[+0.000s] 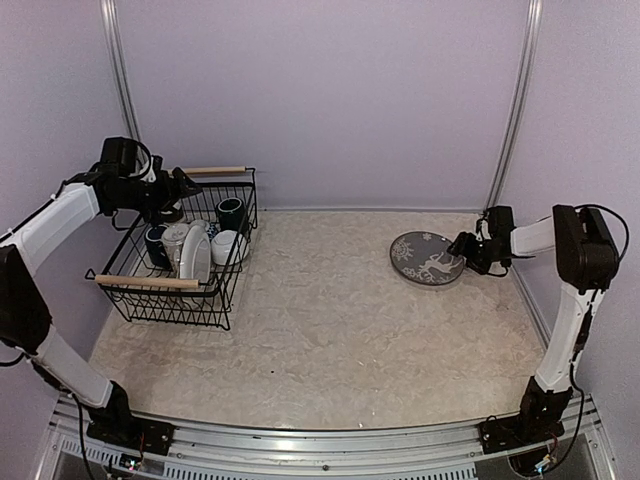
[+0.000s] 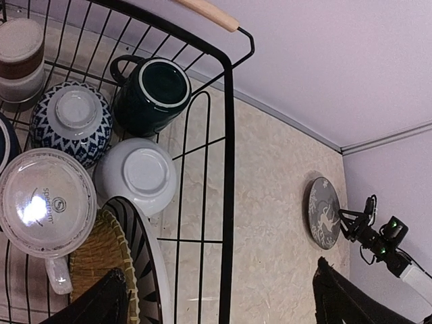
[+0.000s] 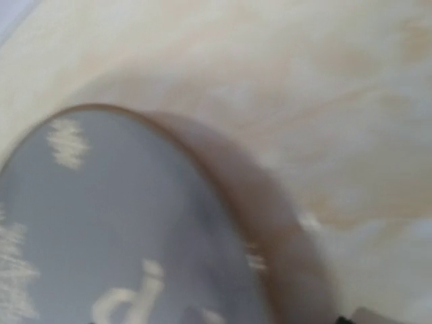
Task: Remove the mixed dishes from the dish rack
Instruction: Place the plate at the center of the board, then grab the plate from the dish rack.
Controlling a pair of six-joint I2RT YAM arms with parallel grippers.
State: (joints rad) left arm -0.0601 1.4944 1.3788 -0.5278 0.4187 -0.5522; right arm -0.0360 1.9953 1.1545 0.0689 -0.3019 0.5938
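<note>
The dish rack (image 1: 170, 300) stands at the table's left, and its black wire rim (image 2: 228, 169) runs up the left wrist view. Inside it are a dark mug (image 2: 152, 94), a blue-patterned cup (image 2: 71, 121), a brown-white cup (image 2: 20, 57), an upturned white bowl (image 2: 138, 175), a white mug (image 2: 44, 202), a woven-look plate (image 2: 101, 256) and a striped plate (image 2: 138, 263). My left gripper (image 1: 188, 186) (image 2: 223, 307) hovers open above the rack's far end, holding nothing. My right gripper (image 1: 466, 247) sits at the edge of a grey deer plate (image 1: 427, 259) (image 3: 101, 223), fingers apart.
The grey plate lies flat on the table at the right, near the back wall. Two wooden rod handles (image 1: 150, 282) (image 1: 215, 170) cross the rack's ends. The right wrist view is blurred and shows none of its own fingers.
</note>
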